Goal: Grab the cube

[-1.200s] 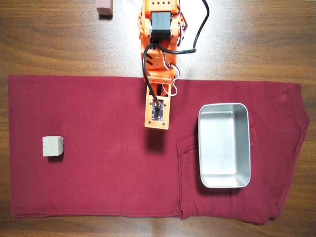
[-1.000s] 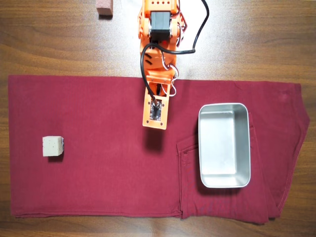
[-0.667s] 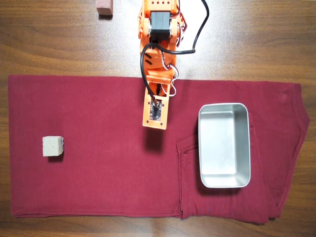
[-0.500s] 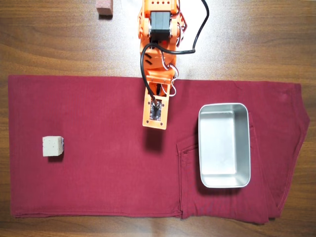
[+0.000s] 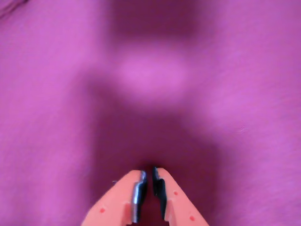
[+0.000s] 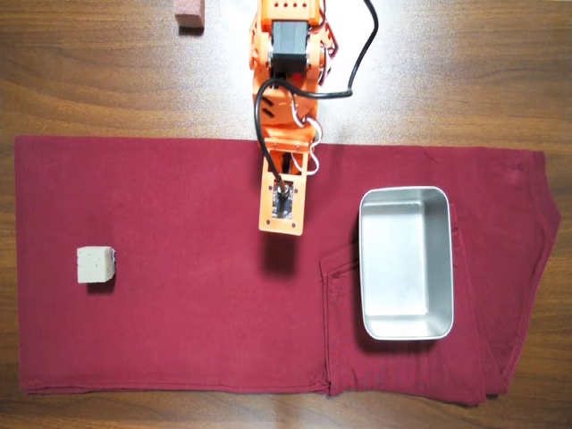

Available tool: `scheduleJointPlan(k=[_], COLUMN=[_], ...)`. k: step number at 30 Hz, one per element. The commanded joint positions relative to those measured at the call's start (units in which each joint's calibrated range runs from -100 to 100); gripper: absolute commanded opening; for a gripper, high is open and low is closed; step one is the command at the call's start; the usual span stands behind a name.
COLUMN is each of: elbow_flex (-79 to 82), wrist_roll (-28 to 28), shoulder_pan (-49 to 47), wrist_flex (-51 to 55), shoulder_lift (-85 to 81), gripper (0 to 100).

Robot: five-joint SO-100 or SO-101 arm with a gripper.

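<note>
The cube (image 6: 96,265) is a small pale beige, sponge-like block on the dark red cloth (image 6: 179,197), at the left in the overhead view. It does not show in the wrist view. My gripper (image 5: 149,173) enters the wrist view from the bottom edge. Its orange fingers with dark pads are closed together with nothing between them, above bare cloth. In the overhead view the orange arm (image 6: 282,192) reaches down from the top centre and covers the fingers. The arm's end is well to the right of the cube.
A metal tray (image 6: 406,263) lies on the cloth right of the arm. A reddish-brown block (image 6: 189,13) sits on the wooden table (image 6: 89,80) at the top edge. The cloth has folds and seams near the tray.
</note>
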Motion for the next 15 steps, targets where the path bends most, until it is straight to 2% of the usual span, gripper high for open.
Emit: scheduleJointPlan(k=[1,3,4,7,12,15], elbow_flex=[-7.74,-19.30,-27.85,-54.53,-95.22,-109.97], wrist_roll=[1.27,1.71,1.71,1.07,0.20,0.15], shoulder_pan=[5.03,9.45,11.75,21.44,36.61,45.24], wrist_flex=[-12.56,-18.83,-18.74,-14.41,-0.11,-1.04], shoulder_lift=[11.72,24.77,33.02,55.31,86.82,101.02], gripper=[6,11,14,21,32,33])
